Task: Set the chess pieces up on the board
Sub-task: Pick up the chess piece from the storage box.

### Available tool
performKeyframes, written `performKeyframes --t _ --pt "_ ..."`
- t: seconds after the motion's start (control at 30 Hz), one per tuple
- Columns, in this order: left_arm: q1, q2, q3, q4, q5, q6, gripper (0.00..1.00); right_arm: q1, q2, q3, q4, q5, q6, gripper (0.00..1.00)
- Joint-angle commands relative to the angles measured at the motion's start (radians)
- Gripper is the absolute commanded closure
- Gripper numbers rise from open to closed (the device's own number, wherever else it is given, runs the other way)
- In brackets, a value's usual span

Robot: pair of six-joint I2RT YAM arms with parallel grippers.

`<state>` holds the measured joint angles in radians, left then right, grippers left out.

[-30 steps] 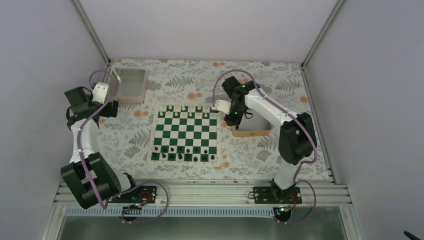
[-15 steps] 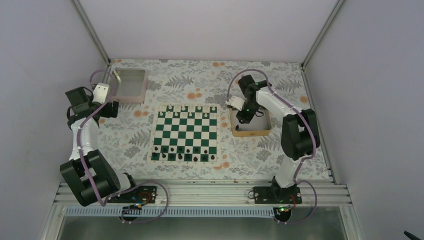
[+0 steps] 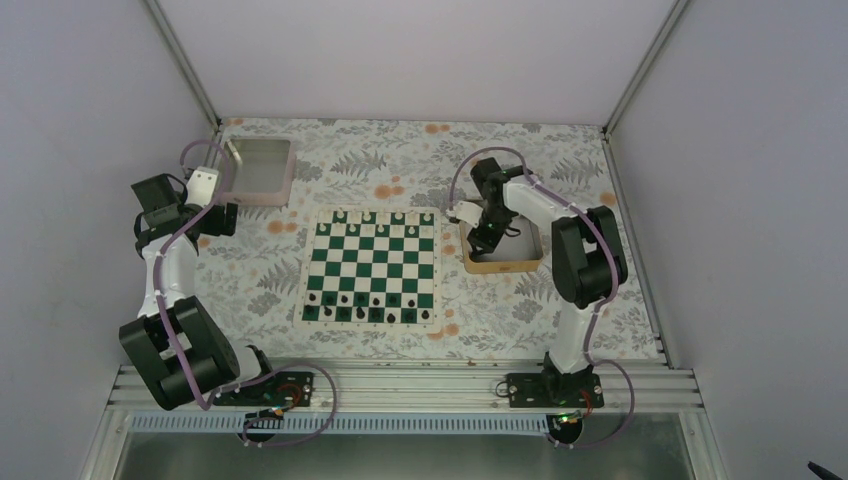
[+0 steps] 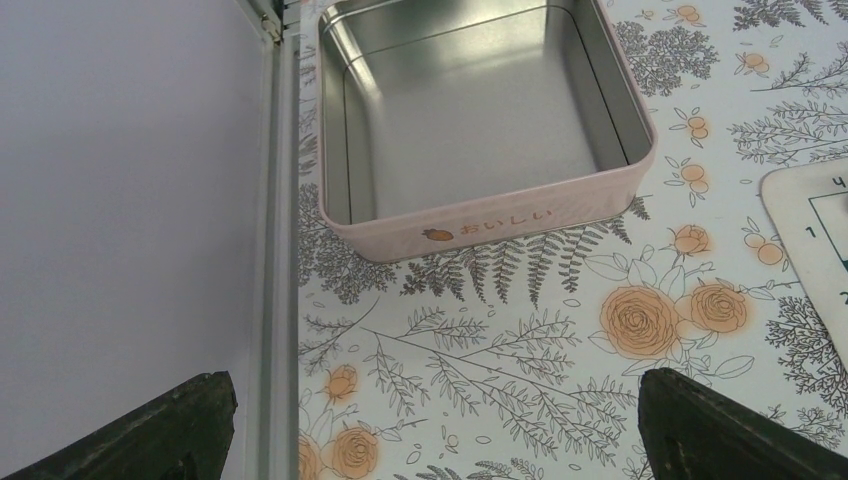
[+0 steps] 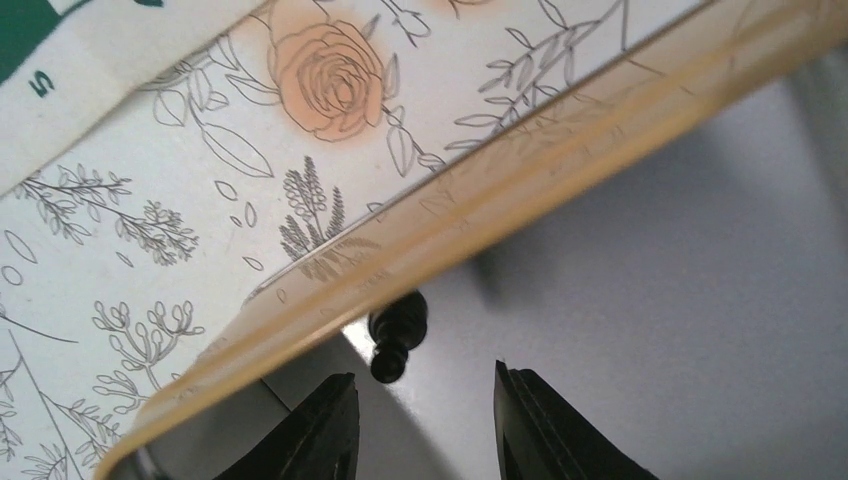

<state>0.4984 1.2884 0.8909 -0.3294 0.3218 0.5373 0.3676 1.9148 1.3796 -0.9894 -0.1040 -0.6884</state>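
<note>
The board (image 3: 372,262) of green and white squares lies mid-table, with black chess pieces (image 3: 371,300) in its two near rows and pale pieces along the far row. My right gripper (image 3: 487,236) is down inside the gold-rimmed tray (image 3: 505,267). In the right wrist view it (image 5: 425,420) is open with nothing between its fingers. One black piece (image 5: 397,335) stands upright by the tray's rim (image 5: 500,190), just ahead of the left finger. My left gripper (image 3: 217,207) hovers wide open (image 4: 430,425) over the tablecloth, near the pink tin.
An empty pinkish tin (image 4: 480,120) stands at the far left (image 3: 258,168), close to the wall and a metal frame post (image 4: 275,260). The board's cream corner (image 4: 815,230) shows at the right of the left wrist view, and its border (image 5: 90,90) at the right wrist view's top left.
My right arm shifted a little over the gold-rimmed tray and dropped into it, its jaws wider than before. The left arm has stayed put.
</note>
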Motion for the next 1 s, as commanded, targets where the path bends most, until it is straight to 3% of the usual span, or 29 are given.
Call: performKeyframes --t 0.0,0.57,0.97 --pt "0.006 0.004 -0.009 0.017 0.0 -0.003 0.0 0.02 0.017 0.014 0.009 -0.044 -0.01 0.63" --pt "0.005 -0.012 -0.011 0.009 0.003 -0.002 0.0 0.024 0.039 -0.003 0.03 -0.038 -0.009 0.72" --pt "0.006 -0.02 -0.013 0.009 0.007 -0.004 0.0 0.022 0.026 -0.006 0.033 -0.014 -0.003 0.91"
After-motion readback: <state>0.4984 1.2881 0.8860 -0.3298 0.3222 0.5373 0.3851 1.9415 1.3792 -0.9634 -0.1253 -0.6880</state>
